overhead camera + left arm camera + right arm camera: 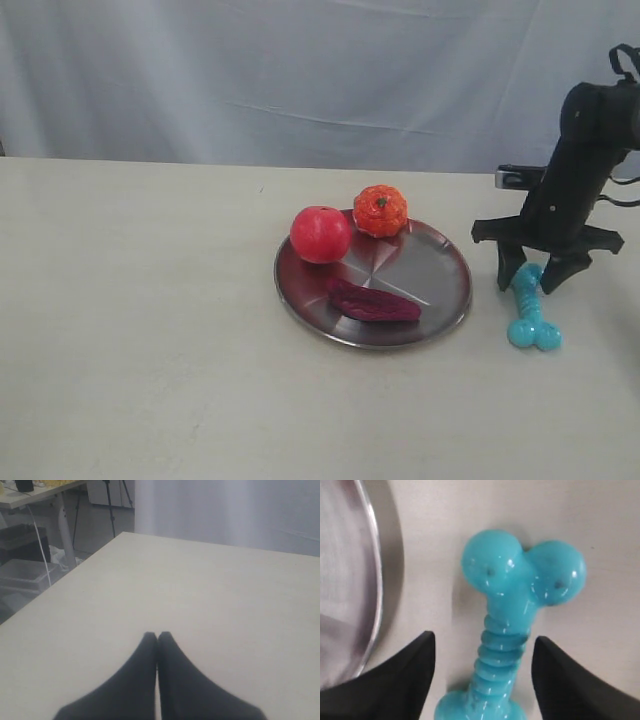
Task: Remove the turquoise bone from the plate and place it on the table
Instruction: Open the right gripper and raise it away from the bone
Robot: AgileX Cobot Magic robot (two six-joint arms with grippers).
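The turquoise bone [533,312] lies on the desk [150,350] just beside the plate [430,265], off its rim. The right pincer [528,285] stands low over the bone's far end. Its jaws are spread wide to either side of the ribbed shaft, and in the right wrist view we see a gap on both sides and no contact. The left pincer [158,636] hangs over bare desk with its jaws pressed together, holding nothing.

On the plate we see a red apple [320,234], an orange fruit [380,211] and a dark purple piece [372,301]. We judge the placing to be at its close, with the bone let go. The next move calls for the right pincer to lift straight up, so that neither finger nudges the bone towards the plate.
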